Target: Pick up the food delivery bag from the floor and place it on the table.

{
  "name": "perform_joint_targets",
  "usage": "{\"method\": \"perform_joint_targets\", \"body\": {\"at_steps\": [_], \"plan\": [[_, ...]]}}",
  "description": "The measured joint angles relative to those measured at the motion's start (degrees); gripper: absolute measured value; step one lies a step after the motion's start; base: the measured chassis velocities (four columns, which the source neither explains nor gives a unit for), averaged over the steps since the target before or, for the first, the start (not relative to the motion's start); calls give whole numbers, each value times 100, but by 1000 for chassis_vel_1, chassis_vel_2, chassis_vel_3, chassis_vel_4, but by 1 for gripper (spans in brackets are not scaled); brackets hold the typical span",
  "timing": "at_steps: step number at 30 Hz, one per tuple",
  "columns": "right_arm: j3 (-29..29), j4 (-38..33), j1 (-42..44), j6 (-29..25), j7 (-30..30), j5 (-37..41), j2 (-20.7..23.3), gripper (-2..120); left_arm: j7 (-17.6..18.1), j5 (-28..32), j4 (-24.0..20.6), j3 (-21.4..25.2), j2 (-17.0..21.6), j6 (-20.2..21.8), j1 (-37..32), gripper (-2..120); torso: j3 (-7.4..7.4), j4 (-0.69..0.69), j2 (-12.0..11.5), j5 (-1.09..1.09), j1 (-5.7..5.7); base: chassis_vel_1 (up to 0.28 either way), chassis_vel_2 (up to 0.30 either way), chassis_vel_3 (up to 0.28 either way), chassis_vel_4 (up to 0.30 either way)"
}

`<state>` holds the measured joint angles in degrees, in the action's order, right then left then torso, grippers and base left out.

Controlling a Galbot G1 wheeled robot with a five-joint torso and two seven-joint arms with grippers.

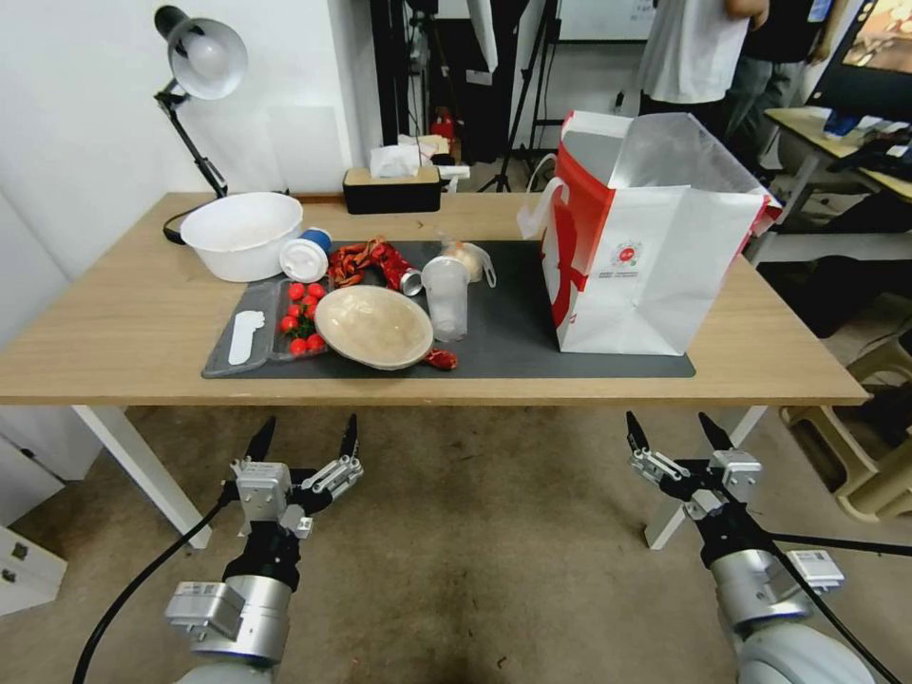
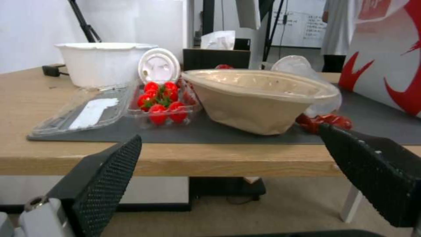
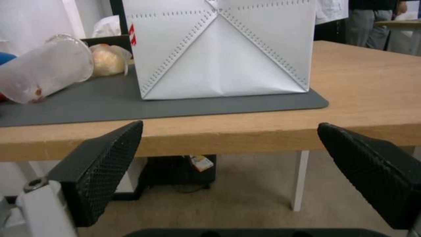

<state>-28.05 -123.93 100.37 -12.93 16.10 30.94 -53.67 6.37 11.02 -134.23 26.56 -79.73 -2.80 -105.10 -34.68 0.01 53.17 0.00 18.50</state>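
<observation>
Item: food delivery bag (image 1: 646, 256), red-and-white paper with silver foil lining and white strap handles; standing upright and open-mouthed on the dark grey mat (image 1: 513, 328), at the 2 o'clock part of the table (image 1: 114, 332). Status: judged complete or nearly so, since the bag rests on the table rather than the floor (image 1: 475, 532) and neither gripper touches it; nothing of the task appears left beyond the arms clearing off. Left gripper (image 1: 304, 442): at 7 o'clock, low before the table's near edge, jaws spread and empty. Right gripper (image 1: 679, 432): at 5 o'clock, likewise below the edge, jaws spread and empty, facing the bag's folded white side panel. Surface: light-wood top, white legs; on the mat, from 10 toward 12 o'clock, a white bowl (image 1: 242, 233), a clear clamshell tray of cherry tomatoes (image 1: 302, 318), a tan paper bowl with a film lid (image 1: 373, 326), a clear plastic cup (image 1: 446, 296), red crayfish shells (image 1: 366, 261); behind, a black tissue box (image 1: 391, 190) and a desk lamp (image 1: 199, 66). Room: white wall at 9 o'clock, tripods at 12, people standing at 1 o'clock, stained brown-grey floor beneath.
</observation>
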Motion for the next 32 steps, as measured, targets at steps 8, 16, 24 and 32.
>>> {"method": "perform_joint_targets", "body": {"at_steps": [8, 16, 24, 32], "plan": [[0, 32, -2, -51, -50, 46, 32, 100, 23, 22, 6, 14, 0, 13, -4, 100, 0, 0, -1, 0, 0, 0, 0, 0, 0], [0, 32, -5, -51, -50, 53, 37, 100, 28, 26, 6, 14, 2, 19, -6, 100, 0, 0, -1, 0, 0, 0, 0, 0, 0], [-1, 30, -8, -51, -49, 57, 40, 100, 32, 28, 4, 14, 2, 23, -9, 100, 0, 0, -1, 0, 0, 0, 0, 0, 0], [-2, 28, -9, -51, -48, 60, 43, 100, 35, 29, 2, 13, 2, 27, -9, 100, 0, 0, -1, 0, 0, 0, 0, 0, 0]]}}
